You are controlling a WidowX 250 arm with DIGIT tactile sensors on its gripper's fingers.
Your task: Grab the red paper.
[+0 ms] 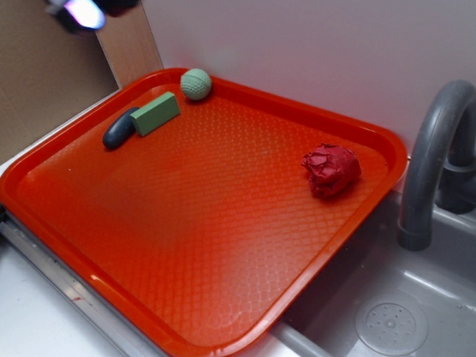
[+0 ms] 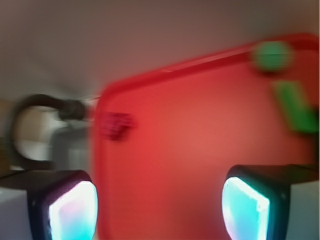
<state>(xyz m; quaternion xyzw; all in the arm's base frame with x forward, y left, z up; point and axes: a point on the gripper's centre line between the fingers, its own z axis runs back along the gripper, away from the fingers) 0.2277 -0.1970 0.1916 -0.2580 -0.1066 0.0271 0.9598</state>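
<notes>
While the gripper (image 2: 160, 210) hangs spread, red paper (image 1: 332, 169) lies apart from green ball (image 1: 195, 83).

red paper (image 1: 332, 170) on tray (image 1: 186, 223) right side; green ball (image 1: 196, 84), green block (image 1: 155, 113) far corner, well apart.

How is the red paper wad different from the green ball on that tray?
The paper wad is dark red, crumpled and lumpy; the green ball is pale green, round and dimpled. The wad looks slightly bigger. It lies alone near the tray's faucet-side edge; the ball sits in the far corner, beside a green block. Both rest on the tray, untouched.
</notes>
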